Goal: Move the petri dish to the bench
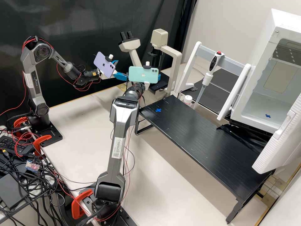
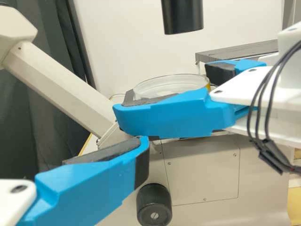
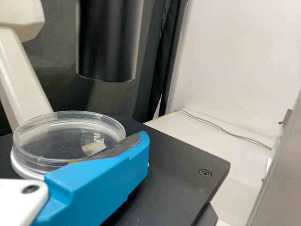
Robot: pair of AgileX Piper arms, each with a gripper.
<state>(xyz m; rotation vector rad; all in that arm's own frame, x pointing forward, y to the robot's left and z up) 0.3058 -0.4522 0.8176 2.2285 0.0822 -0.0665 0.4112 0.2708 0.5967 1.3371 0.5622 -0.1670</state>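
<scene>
Around the right gripper [image 1: 159, 76]: the microscope [image 1: 177, 69] stands ahead, its black cylinder [image 3: 108, 42] above the petri dish [image 3: 68, 141] and its angled eyepieces [image 1: 126, 35] off to the left. The left gripper [image 1: 118, 69] sits near on the left; whether the two touch cannot be determined. Right of the right gripper are the black bench [image 1: 194, 135], marked with a blue cross [image 1: 158, 110], a white jar [image 1: 188, 99], an upright pipette [image 1: 215, 62] and, farthest, an open white cabinet [image 1: 260, 18]. Petri dish: clear, round, on the dark stage [image 3: 178, 165], directly beside one right finger [image 3: 99, 183]; a small pale patch is noted in it, nature undetermined. The right gripper is spread, with no grip on the dish; contact cannot be confirmed. The left gripper is also parted and holds nothing. The right arm [image 1: 116, 135] extends forward, low; the left arm [image 1: 34, 81] is bent high at its elbow, wrist lowered.
</scene>
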